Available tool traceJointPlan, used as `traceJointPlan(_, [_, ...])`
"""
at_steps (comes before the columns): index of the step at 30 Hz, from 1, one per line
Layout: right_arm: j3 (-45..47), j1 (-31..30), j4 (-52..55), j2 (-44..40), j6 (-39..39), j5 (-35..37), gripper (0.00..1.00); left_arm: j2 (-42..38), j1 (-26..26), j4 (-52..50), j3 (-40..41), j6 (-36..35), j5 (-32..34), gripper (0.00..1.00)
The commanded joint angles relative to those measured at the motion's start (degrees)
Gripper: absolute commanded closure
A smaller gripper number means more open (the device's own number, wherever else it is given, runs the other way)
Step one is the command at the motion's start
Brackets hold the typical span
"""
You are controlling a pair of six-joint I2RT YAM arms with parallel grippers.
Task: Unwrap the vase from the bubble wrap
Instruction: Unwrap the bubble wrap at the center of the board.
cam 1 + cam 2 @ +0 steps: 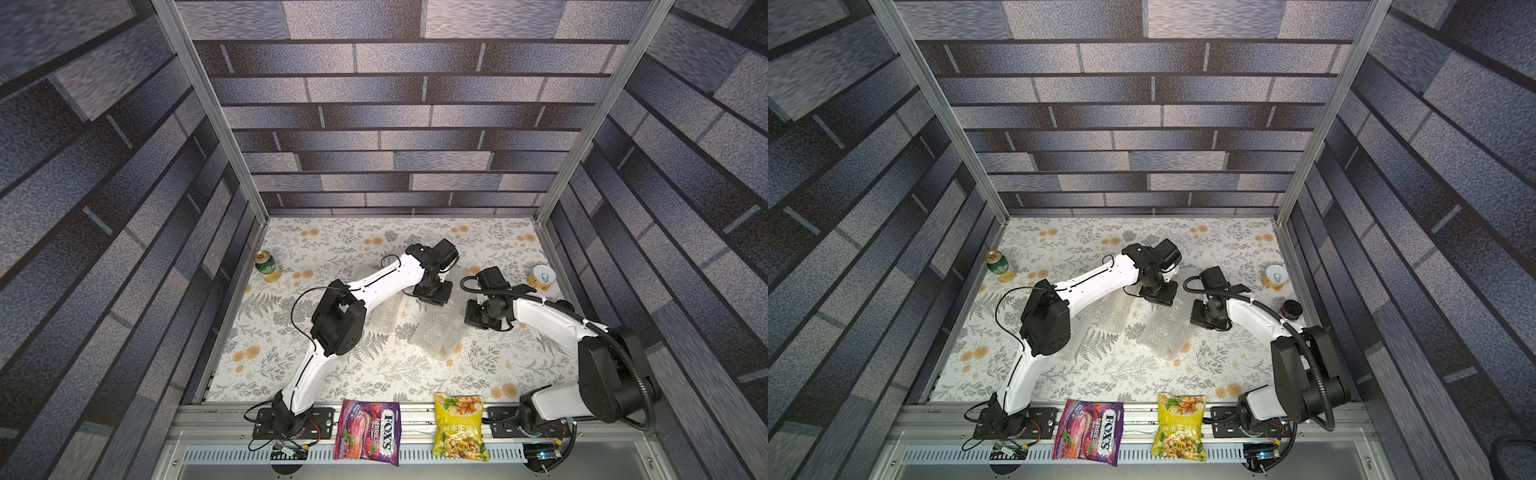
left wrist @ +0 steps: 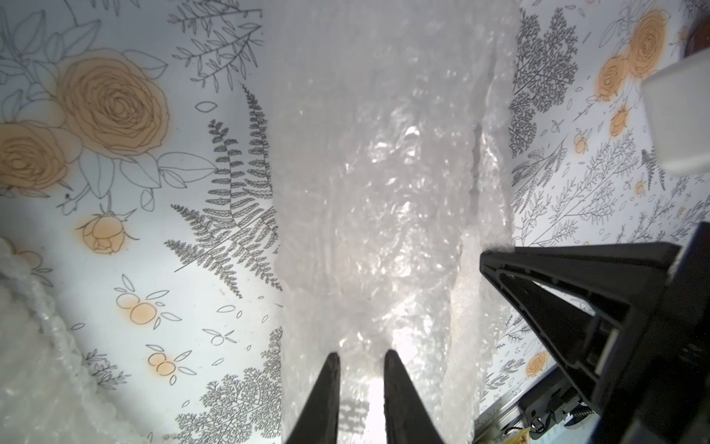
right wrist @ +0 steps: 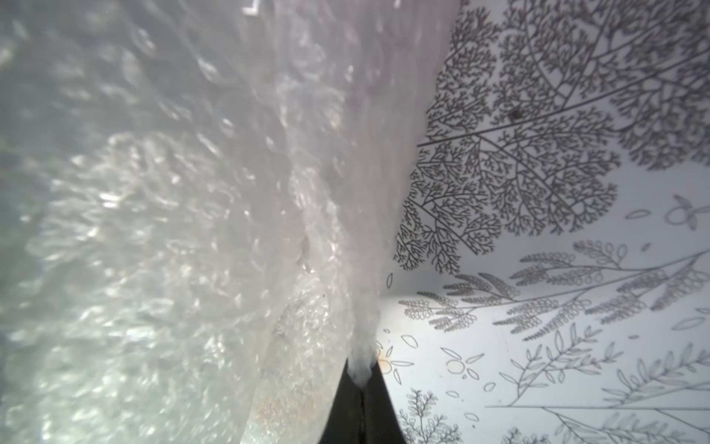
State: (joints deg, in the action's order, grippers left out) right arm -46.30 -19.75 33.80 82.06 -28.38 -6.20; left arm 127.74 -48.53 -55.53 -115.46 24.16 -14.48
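On the flower-printed table (image 1: 374,374), the bubble wrap (image 1: 432,334) lay near the middle as a crinkled, whitish, translucent bundle between the two arms' ends, with more of it running under the left arm's white forearm; it showed the same way in both top views (image 1: 1160,332). What it covered could not be made out. The left gripper (image 2: 362,353) pointed down over the bundle's far end. In the left wrist view its two black fingers (image 2: 328,396) stood close together with only a narrow gap, and the wrap showed beneath them through that gap, so it was not clamped on the plastic. The right gripper (image 3: 362,374) sat just beside the bundle on the right arm's side. Its fingers (image 3: 345,407) were pressed all the way together, with a thin edge of the wrap pinched at their tips and the rest of the sheet rising away from them. A green can (image 1: 265,264) stood near the left wall, well apart from the wrap. A yellow-and-white can (image 1: 542,277) stood near the right wall, and a dark-lidded jar (image 1: 1291,309) showed just in front of it in a top view. Along the front rail lay a purple Fox's Berries candy bag (image 1: 368,430) and, beside it, a yellow snack bag (image 1: 459,428).
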Motion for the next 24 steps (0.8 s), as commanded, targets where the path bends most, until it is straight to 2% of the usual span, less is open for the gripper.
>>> traceJointPlan(1, [0.52, 0.54, 3.17, -0.49, 0.71, 1.59, 1.0, 4.6, -0.26, -2.05, 4.31, -1.05, 1.75, 0.78])
traceJointPlan(7, [0.56, 1.38, 3.5, -2.44, 1.17, 2.81, 1.0, 3.2, 0.25, 0.04, 6.19, -0.57, 0.37, 0.78])
traceJointPlan(13, [-0.28, 1.89, 1.62, -4.46, 1.67, 1.95, 1.0, 0.22, 1.87, 5.53, 10.15, 0.83, -5.54, 0.77])
traceJointPlan(24, [-3.04, 4.68, 3.68, -4.73, 4.33, 5.12, 1.0, -1.95, 2.52, 11.41, 13.14, 2.81, -11.15, 0.66])
